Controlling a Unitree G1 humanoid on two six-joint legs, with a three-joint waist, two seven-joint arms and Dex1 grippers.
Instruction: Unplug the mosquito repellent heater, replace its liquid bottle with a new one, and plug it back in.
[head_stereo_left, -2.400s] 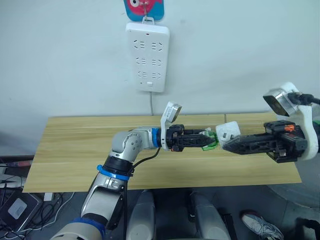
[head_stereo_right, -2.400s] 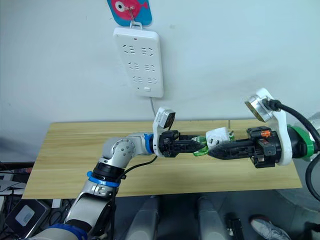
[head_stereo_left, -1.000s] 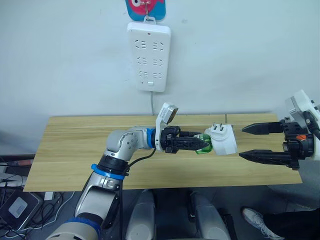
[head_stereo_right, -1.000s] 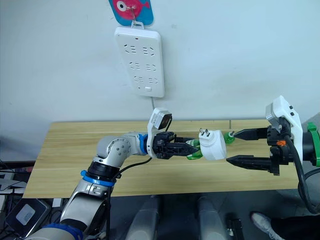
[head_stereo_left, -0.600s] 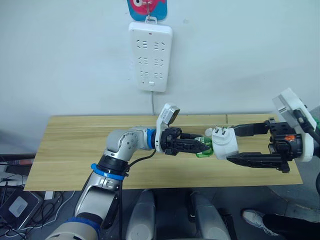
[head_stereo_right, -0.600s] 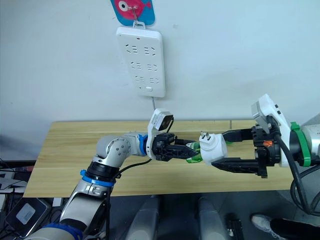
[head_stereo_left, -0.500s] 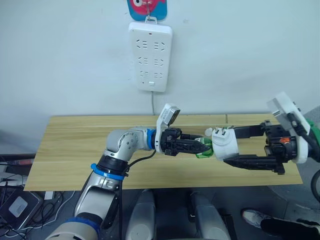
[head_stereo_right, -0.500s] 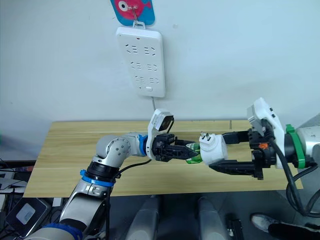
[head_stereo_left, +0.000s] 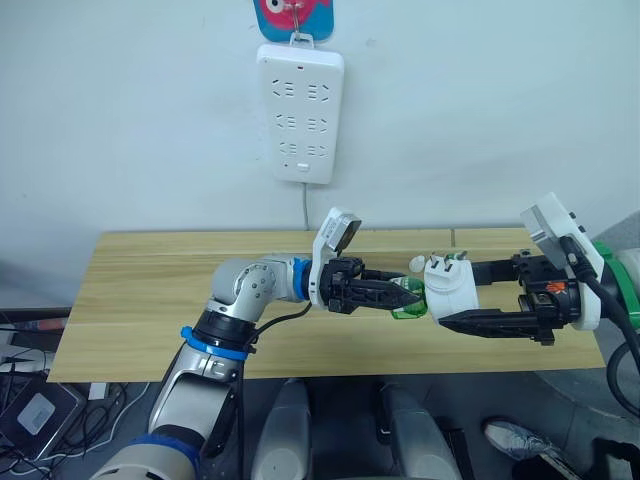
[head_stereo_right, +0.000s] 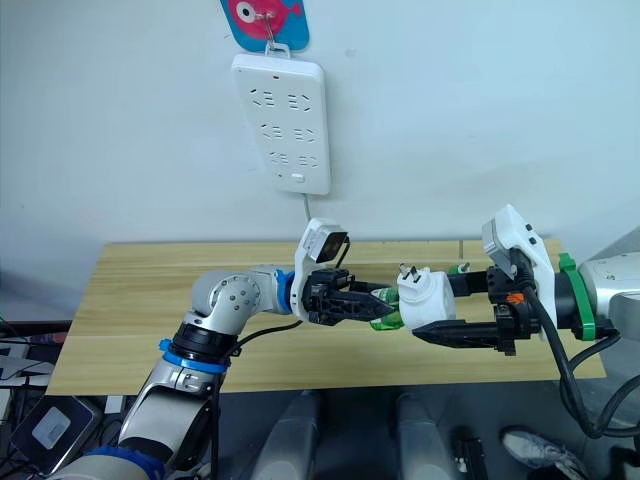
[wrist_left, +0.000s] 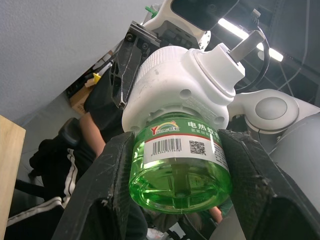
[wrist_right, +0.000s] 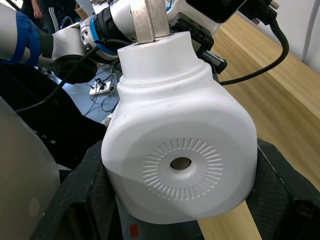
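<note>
From the head camera, the left gripper (head_stereo_left: 408, 297) is clamped on the green liquid bottle (head_stereo_left: 409, 300), whose neck sits in the mosquito repellent heater (head_stereo_left: 447, 290). The unit hangs in the air above the wooden table (head_stereo_left: 140, 300), prongs up. The right gripper (head_stereo_left: 447, 306) has its fingers spread, one on each side of the white body; whether they press it I cannot tell. The wall power strip (head_stereo_left: 301, 112) hangs well above, all sockets free.

Left wrist view: both fingers (wrist_left: 98, 200) flank the bottle's base, with its label (wrist_left: 181, 144) legible.

Right wrist view: the heater's vent hole (wrist_right: 181, 163) faces the camera, between the black fingers (wrist_right: 82, 202).

The step looks like taking over the heater body. Close squarely across its flanks, clear of the prongs, before the bottle hand lets go or twists
</note>
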